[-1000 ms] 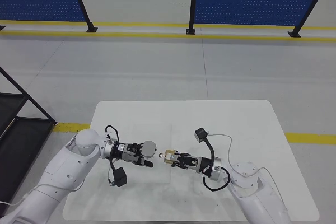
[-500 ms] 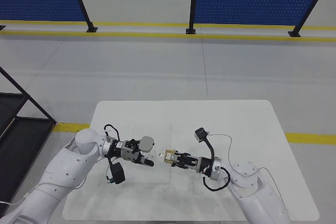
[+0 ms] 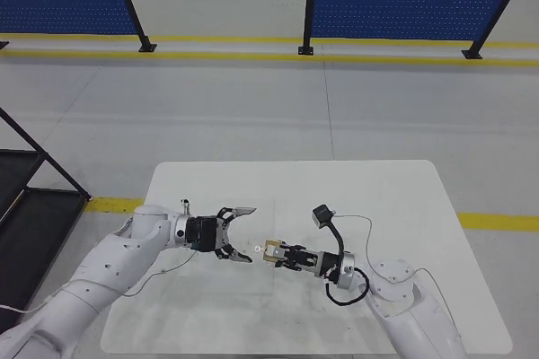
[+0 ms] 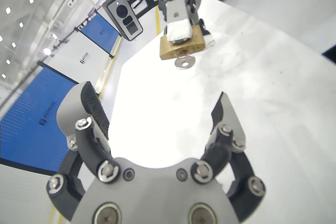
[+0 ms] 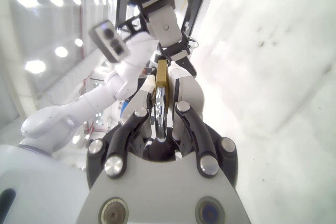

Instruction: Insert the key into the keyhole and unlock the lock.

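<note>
The right gripper (image 3: 277,254) is closed flat across the small brass padlock with the chrome shackle (image 4: 197,40), its white-padded fingers pinching the two broad faces. It holds the lock well above the white rounded table (image 3: 386,206), near the table's middle, with the keyhole end turned toward the other arm. I judge this grip is meant to stop the body spinning when the key is turned. The small silver key with a round holed head (image 4: 185,62) sits in that keyhole, blade buried and only the head sticking out (so insertion looks done, turning not). The left gripper (image 4: 157,112) hangs a short way off, facing the key head-on, its ribbed-pad jaws spread wide with nothing between them. By my reading it is placed to close on the head. The padlock's brass is plain and slightly dull, with squared edges. Its shackle runs back between the right fingers in the right wrist view, and I cannot tell whether it has sprung free.
</note>
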